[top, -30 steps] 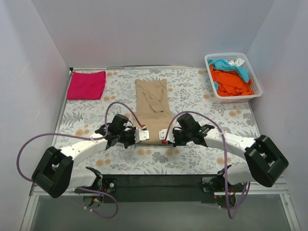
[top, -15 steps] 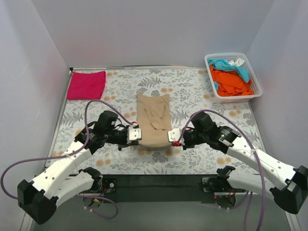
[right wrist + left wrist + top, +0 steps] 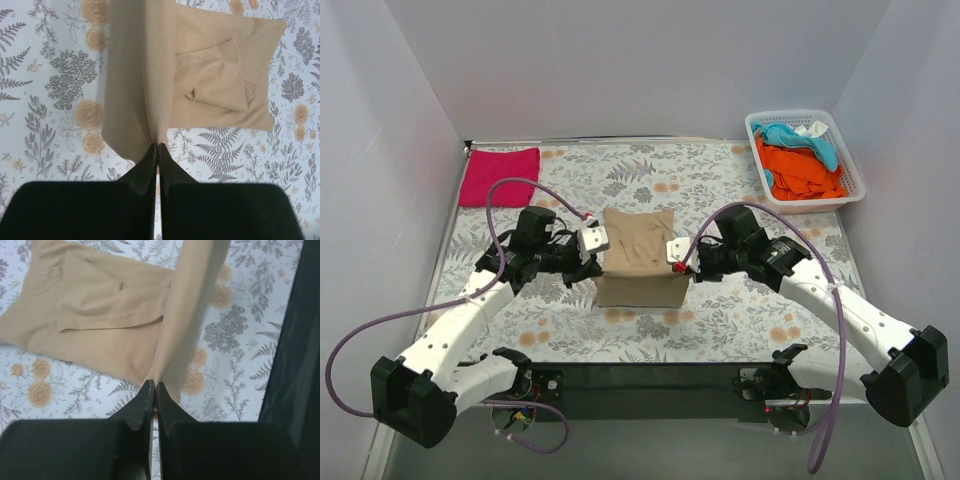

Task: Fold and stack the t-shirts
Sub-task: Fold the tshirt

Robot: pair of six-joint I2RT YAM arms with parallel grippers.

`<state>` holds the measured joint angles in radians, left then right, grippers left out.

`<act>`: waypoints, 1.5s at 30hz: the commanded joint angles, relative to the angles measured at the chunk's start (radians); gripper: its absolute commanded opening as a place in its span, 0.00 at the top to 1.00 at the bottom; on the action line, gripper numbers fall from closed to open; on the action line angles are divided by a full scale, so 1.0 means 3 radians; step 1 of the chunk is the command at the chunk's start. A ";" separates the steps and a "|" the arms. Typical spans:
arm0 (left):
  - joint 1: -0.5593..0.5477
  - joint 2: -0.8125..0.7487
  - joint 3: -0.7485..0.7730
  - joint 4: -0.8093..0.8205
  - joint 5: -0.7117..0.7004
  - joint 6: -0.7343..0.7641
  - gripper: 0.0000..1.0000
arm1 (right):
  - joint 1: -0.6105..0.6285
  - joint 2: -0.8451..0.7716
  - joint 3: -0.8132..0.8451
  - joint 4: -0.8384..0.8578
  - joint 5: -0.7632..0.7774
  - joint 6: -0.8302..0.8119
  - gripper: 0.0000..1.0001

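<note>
**Tan shirt** (image 3: 638,262) at the centre of the table (image 3: 740,200), between the two arms, doubled over on itself. Its long axis ran from the near edge toward the far wall. The fold line lay at the near end, and the free end of the lower layer pointed to the far wall. The lower layer lay flat on the table, and both wrist views showed a tucked sleeve on top of it. The upper layer was raised off the lower one, its held edge stretched left to right between the grippers.

**Left gripper** (image 3: 592,240), at the left end of that edge: jaws pressed together, pinching the cloth, which rose from the tips in a taut band.

**Right gripper** (image 3: 677,255), at the right end: jaws likewise pinching the cloth.

**Pink shirt** (image 3: 500,176), folded flat at the far left corner.

**Basket** (image 3: 790,113), at the far right, holding an orange garment (image 3: 800,172) and a blue garment (image 3: 790,133). Both lay well apart from the tan shirt.
</note>
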<state>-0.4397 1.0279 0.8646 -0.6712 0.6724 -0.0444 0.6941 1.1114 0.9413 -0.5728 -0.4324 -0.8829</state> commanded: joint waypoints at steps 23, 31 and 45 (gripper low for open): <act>0.0596 0.1809 0.0978 0.1322 0.0014 -0.0107 1.00 | -0.0779 0.1653 0.1086 0.0851 -0.0261 -0.0345 0.99; 0.0647 0.2249 0.1188 0.1572 -0.0093 -0.0154 1.00 | -0.0918 0.2129 0.1377 0.1019 -0.0241 -0.0314 0.99; 0.0658 0.3015 0.1592 0.1808 -0.0558 -0.0429 0.85 | -0.0948 0.2855 0.1786 0.1377 0.0203 0.0053 0.84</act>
<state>-0.2531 1.9060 1.2793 -0.1638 0.5770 -0.1249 0.4191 1.9503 1.4017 -0.2234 -0.4461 -0.9195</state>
